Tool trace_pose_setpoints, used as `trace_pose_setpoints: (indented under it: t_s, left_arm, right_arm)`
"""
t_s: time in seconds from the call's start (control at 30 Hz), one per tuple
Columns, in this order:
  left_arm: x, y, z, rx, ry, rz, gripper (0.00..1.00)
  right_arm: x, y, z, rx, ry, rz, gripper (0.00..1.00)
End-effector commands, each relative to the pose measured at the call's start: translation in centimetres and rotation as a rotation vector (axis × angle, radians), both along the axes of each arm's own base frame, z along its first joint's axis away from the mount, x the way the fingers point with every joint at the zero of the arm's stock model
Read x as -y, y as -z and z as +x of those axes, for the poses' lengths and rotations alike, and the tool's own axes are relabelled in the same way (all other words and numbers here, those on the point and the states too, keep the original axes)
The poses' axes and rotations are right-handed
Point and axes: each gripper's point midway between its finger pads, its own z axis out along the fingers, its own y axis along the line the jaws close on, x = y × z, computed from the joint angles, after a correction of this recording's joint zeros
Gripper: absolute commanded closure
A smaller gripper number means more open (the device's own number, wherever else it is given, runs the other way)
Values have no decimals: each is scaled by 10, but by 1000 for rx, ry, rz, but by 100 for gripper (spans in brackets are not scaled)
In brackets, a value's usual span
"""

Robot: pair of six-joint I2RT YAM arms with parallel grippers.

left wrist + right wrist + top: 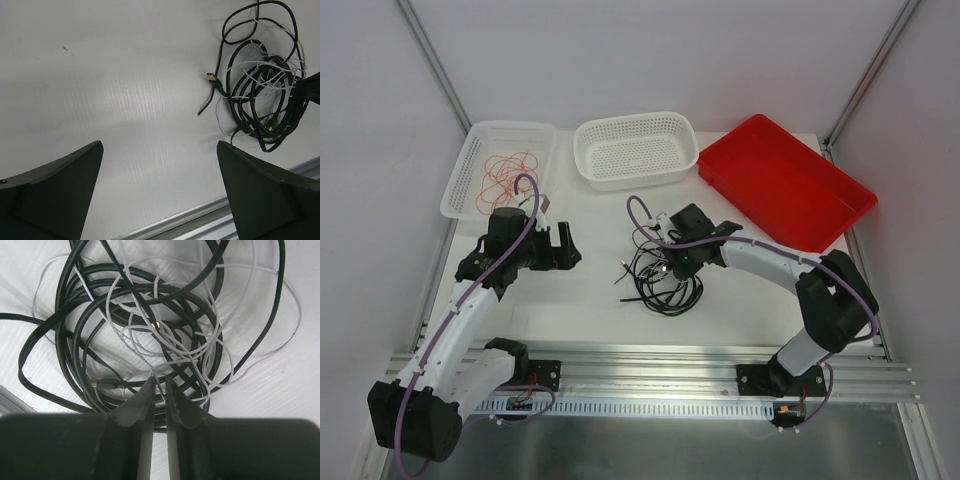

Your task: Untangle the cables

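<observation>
1. At the far left of the table (590,310), a rectangular white basket (457,190) held a loose coil of red-orange wires (505,170), well apart from the other cables.
2. Just in front of that basket, the left gripper (566,246) hung over bare table with its jaws spread wide and nothing between them. In its own wrist view, the two dark fingers (65,190) framed an empty stretch of white surface around the left gripper (159,150).
3. An oval white basket (635,178) sat at the back centre, beside the rectangular one.
4. In front of it, near the table's middle, lay the tangle of black cords and white wires (665,285). The left wrist view showed this tangle (260,90) to the upper right, with a gold-tipped plug (212,77) poking out on its left side.
5. The right gripper (667,262) was down on the far edge of the tangle. In its wrist view, the right gripper (160,382) had its jaws drawn in to a narrow slit over the looped cords (125,285). A white strand (172,360) ran right at the tips, but whether it was pinched could not be told.
6. A red tray (790,180) sat at the far right, set at an angle.
7. An aluminium rail (650,365) ran along the near edge.
</observation>
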Motion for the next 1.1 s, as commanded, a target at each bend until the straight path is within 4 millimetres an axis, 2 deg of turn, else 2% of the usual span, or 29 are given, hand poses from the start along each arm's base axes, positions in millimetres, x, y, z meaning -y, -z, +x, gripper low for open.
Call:
trace_pose_setpoints:
  t_s: [0.0,0.03,0.07,0.1,0.2,0.33,0.4,0.5,0.53,0.6,0.67,0.73,0.77,0.87,0.97,1.07]
  left_arm:
    - [3,-2,3,22,27,-3,1]
    - [3,-3,2,24,28,-2,1]
    - [3,-3,2,24,28,-2,1]
    - [3,-3,3,25,29,-4,1]
    - [4,-3,3,23,31,-4,1]
    - [5,-3,3,21,35,-8,1]
    - [6,-3,2,20,40,-12,1]
    - [6,-3,2,17,40,-14,1]
    - [6,-2,2,14,40,-13,1]
    - [6,-3,2,17,43,-15,1]
    - [6,-2,2,15,42,-13,1]
    - [6,-2,2,14,42,-13,1]
    - [6,-2,2,15,41,-14,1]
    - [6,-1,2,12,42,-13,1]
    - [6,0,2,9,42,-12,1]
    - [6,0,1,9,43,-13,1]
  right_arm:
    - [-10,-10,7,42,-30,35,85]
    - [-9,-11,8,46,-30,33,87]
    - [-10,-12,8,48,-33,36,95]
    - [-9,-13,7,46,-33,29,99]
    - [-10,-31,7,67,-36,49,99]
    - [-14,-91,6,165,-45,107,99]
    - [-13,-141,6,248,-40,164,99]
    - [-6,-195,0,337,-40,211,99]
    - [-8,-228,2,395,-38,257,99]
    - [-2,-261,-3,450,-31,295,99]
    - [2,-308,-7,539,-22,376,99]
    - [5,-336,-11,591,-10,432,99]
    - [6,-357,-11,637,1,479,99]
    - [13,-392,-17,719,29,577,99]
    - [22,-415,-18,782,78,639,99]
    - [34,-426,-15,839,127,651,99]
